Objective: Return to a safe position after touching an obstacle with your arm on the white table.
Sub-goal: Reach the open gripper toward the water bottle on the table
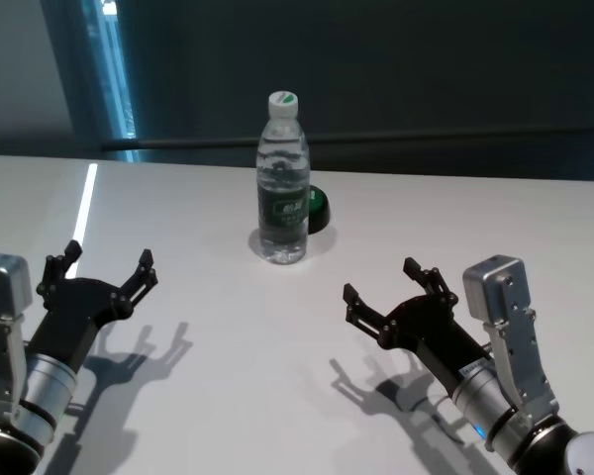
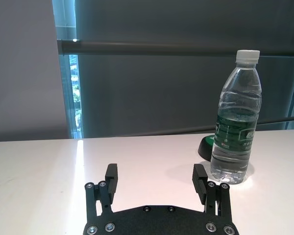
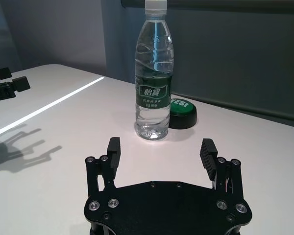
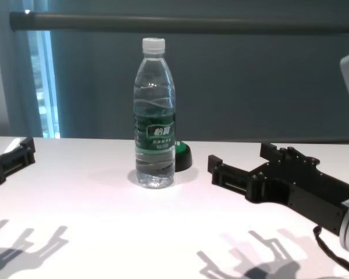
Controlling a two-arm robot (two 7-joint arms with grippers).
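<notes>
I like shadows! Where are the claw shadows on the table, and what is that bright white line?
Head view: each claw, left and right, casts a spiky dark shadow on the white table below it. Chest view: the same shadows show along the near edge. Head and right wrist views: the bright stripe is light glaring off the glossy top, left of the bottle.

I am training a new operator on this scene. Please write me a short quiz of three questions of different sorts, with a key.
1. True or false: the water bottle lies on its side on the white table.
2. What stands just behind the bottle? A) green dome-shaped object B) red cup C) metal can
3. Fill in: the fingers of the left tool and the right tool are both ____.

Key:
1. False; it stands upright.
2. A, the green dome-shaped object.
3. Open; neither touches the bottle.
</notes>
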